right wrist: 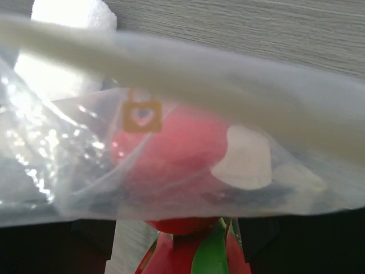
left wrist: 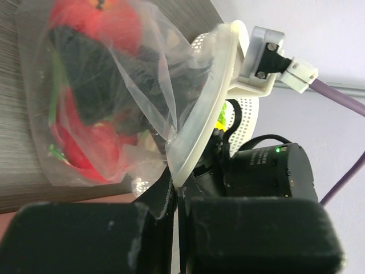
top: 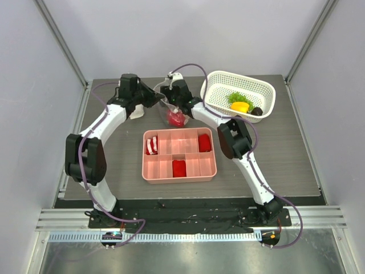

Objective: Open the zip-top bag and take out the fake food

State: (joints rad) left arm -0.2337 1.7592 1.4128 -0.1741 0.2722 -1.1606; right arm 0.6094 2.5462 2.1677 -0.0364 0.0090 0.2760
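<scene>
The clear zip-top bag (top: 169, 109) hangs at the back middle of the table. My left gripper (top: 155, 98) is shut on its zip strip (left wrist: 201, 114) and holds the mouth up. Red fake food (top: 177, 119) with green leaves lies inside the bag (left wrist: 114, 85). My right gripper (top: 181, 108) reaches down into the bag. In the right wrist view its dark fingers (right wrist: 94, 242) stand either side of a red piece (right wrist: 177, 154), with a gap on the left side. The bag film (right wrist: 171, 85) crosses that view.
A white basket (top: 214, 94) at the back right holds a green leafy piece (top: 238, 97), a yellow pepper (top: 240, 107) and a dark piece (top: 258, 111). A pink tray (top: 145, 165) with red blocks sits mid-table. A white rolled cloth (top: 137, 112) lies left of the bag.
</scene>
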